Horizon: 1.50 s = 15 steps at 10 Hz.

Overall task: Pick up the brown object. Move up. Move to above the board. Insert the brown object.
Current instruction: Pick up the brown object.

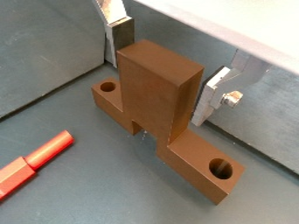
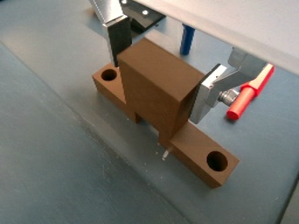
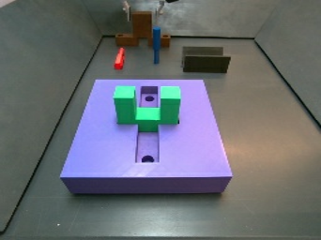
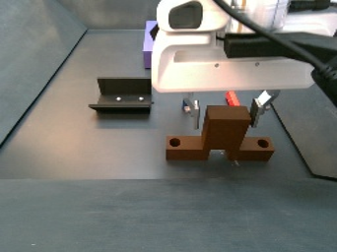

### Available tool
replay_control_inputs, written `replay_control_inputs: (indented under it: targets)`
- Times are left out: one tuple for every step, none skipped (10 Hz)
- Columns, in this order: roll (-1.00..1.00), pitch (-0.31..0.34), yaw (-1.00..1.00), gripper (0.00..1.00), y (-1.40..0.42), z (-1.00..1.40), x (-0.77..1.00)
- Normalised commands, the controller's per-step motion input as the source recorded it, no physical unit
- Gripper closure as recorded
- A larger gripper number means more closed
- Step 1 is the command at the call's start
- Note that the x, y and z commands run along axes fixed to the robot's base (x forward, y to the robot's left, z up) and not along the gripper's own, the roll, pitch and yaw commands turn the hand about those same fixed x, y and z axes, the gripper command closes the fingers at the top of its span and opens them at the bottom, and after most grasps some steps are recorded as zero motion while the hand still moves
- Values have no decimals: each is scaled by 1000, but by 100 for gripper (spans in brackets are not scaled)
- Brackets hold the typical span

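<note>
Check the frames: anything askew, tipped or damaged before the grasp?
Nothing stands out. The brown object lies flat on the floor, upright block between the gripper fingers, jaws apart. The board sits square; its green block looks seated.

Gripper found low at far end of floor, silver fingers straddling upright block of brown object. Red peg and blue upright piece noted just beside it; dark fixture standing apart to one side. Open floor seen between these and board. Green block raised over board's groove; nothing seen above it.
</note>
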Motion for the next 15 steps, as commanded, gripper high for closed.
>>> replay_control_inputs:
  targets:
    - [0, -34, 0, 0, 17, -220, 0]
    - [0, 0, 0, 0, 0, 0, 0]
    - [0, 0, 0, 100, 0, 0, 0]
    - [0, 0, 0, 100, 0, 0, 0]
    - [0, 0, 0, 100, 0, 0, 0]
    - [0, 0, 0, 100, 0, 0, 0]
    - [0, 0, 0, 100, 0, 0, 0]
    - [0, 0, 0, 100, 0, 0, 0]
    - [0, 0, 0, 100, 0, 0, 0]
    - [0, 0, 0, 100, 0, 0, 0]
    - [0, 0, 0, 100, 0, 0, 0]
    - [0, 0, 0, 100, 0, 0, 0]
    - [0, 0, 0, 100, 0, 0, 0]
    - [0, 0, 0, 100, 0, 0, 0]
    - [0, 0, 0, 100, 0, 0, 0]
